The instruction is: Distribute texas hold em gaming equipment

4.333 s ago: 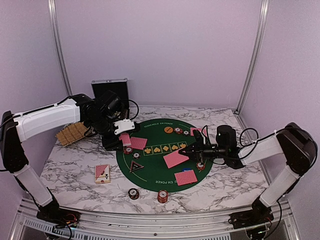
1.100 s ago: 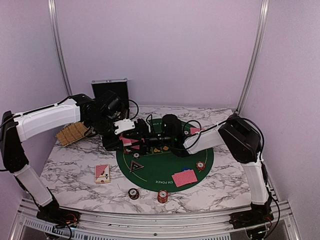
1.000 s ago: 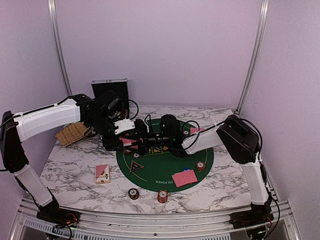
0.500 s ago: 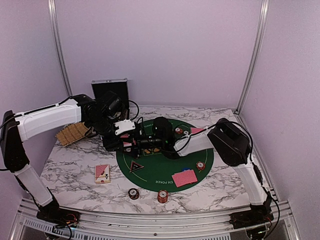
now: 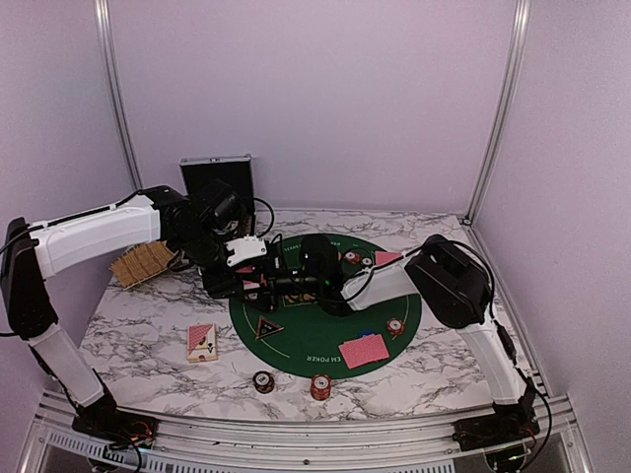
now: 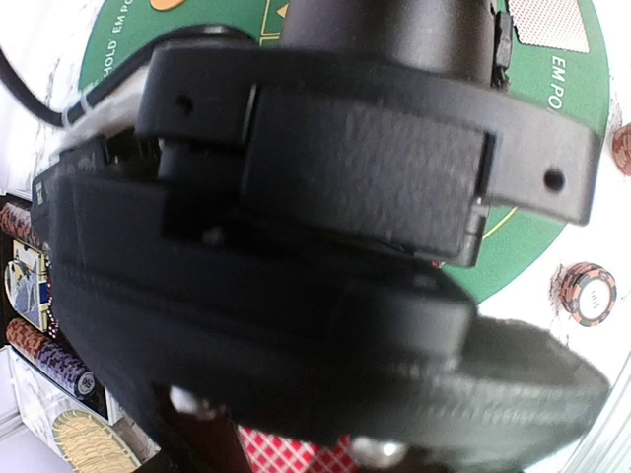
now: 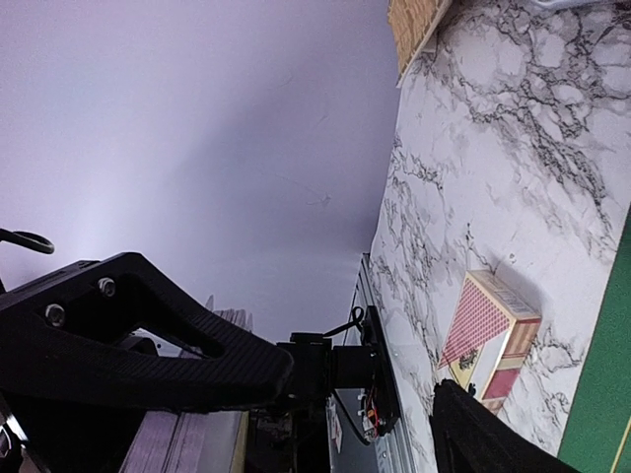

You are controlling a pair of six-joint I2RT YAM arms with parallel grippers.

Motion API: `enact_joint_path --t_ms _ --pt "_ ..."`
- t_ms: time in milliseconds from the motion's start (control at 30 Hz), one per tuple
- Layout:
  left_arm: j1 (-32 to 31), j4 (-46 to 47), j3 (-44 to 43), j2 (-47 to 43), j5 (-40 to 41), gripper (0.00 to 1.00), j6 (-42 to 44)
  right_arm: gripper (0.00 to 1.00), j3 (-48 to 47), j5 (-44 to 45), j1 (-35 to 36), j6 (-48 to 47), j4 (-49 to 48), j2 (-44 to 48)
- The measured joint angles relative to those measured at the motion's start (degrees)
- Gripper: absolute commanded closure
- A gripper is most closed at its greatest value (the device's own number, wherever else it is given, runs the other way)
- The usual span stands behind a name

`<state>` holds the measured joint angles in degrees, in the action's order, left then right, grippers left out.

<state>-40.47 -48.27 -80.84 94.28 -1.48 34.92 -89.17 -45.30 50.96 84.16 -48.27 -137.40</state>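
My left gripper [image 5: 246, 278] hangs over the left edge of the green mat [image 5: 306, 347], shut on red-backed cards [image 6: 286, 455] that peek out at the bottom of the left wrist view. The right gripper [image 5: 264, 286] has reached across the mat and sits right against it, filling most of the left wrist view. In the right wrist view its fingers [image 7: 148, 345] stand wide apart with nothing between them. On the mat lie a red-backed card [image 5: 363, 350], a black triangular marker [image 5: 267, 327], a blue marker [image 5: 367, 332] and a chip [image 5: 395, 326].
A card box [image 5: 201, 342] lies on the marble left of the mat. Two chip stacks [image 5: 320, 386] stand near the front edge. The black-lined case [image 5: 217, 172] stands at the back left, with a woven piece [image 5: 138, 262] beside it.
The right arm has swung from the mat's right side across to the left gripper, creeping further left over the last second with its fingers narrowing slightly. The left arm has stayed put.
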Motion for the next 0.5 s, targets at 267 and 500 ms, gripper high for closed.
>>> enact_joint_path --t_ms 267,500 --pt "0.0 -0.44 0.0 0.52 0.0 1.0 0.0 0.18 4.5 1.99 -0.98 0.02 -1.81 2.03" --pt "0.0 -0.44 0.0 0.52 0.0 1.0 -0.02 0.27 7.61 2.67 -1.95 -0.24 -1.88 4.31"
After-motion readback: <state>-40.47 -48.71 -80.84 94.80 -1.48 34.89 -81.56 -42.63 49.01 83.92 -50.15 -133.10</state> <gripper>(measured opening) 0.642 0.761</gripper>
